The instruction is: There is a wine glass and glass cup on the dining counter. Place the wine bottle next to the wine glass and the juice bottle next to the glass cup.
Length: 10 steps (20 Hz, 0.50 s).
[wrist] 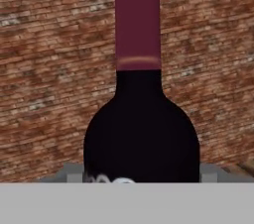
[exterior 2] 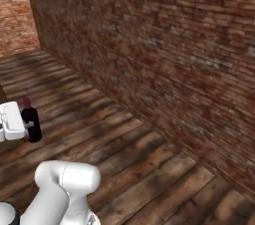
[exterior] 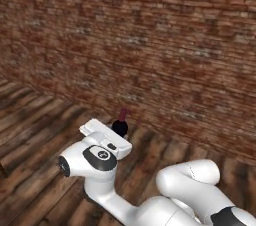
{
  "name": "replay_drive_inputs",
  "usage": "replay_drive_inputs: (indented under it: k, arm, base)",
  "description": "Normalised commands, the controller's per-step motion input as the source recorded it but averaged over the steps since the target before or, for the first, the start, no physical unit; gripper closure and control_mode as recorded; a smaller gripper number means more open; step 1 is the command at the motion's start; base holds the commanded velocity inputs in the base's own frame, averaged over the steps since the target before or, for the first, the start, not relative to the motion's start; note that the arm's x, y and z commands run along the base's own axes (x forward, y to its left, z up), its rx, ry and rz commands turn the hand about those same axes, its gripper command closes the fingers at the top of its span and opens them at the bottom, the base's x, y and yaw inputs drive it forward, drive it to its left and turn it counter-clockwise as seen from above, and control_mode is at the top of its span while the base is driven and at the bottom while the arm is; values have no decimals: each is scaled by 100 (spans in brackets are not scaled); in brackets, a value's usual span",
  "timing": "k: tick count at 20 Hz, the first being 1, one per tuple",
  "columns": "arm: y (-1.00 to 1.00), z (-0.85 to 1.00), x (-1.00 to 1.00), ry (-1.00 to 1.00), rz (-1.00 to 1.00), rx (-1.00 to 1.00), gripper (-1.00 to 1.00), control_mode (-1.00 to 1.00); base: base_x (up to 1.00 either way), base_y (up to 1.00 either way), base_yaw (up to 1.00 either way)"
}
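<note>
The end effector [exterior 2: 29,125] is closed on the wine bottle [exterior 2: 31,121], held upright above the wooden floor [exterior 2: 129,159] near a brick wall [exterior 2: 164,45]. Judged partway: neither bottle placed, carry and set-down remain

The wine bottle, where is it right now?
The wine bottle is upright in the gripper, carried above the wooden floor, with the brick wall behind it.

Glossy white arm [exterior: 150,205], dark joints

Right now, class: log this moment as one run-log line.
gripper: shut on wine bottle | bottle: upright, lifted above the wood floor | backdrop: brick wall | placement: not yet done
</note>
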Motion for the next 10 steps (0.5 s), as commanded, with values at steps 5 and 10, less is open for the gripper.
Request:
replay_drive_inputs:
  k: [5,10]
  arm:
    - [0,0,0,0,0,0,100,100]
    - [0,0,0,0,0,0,100,100]
  base:
    - [91,2,28]
    - [88,2,32]
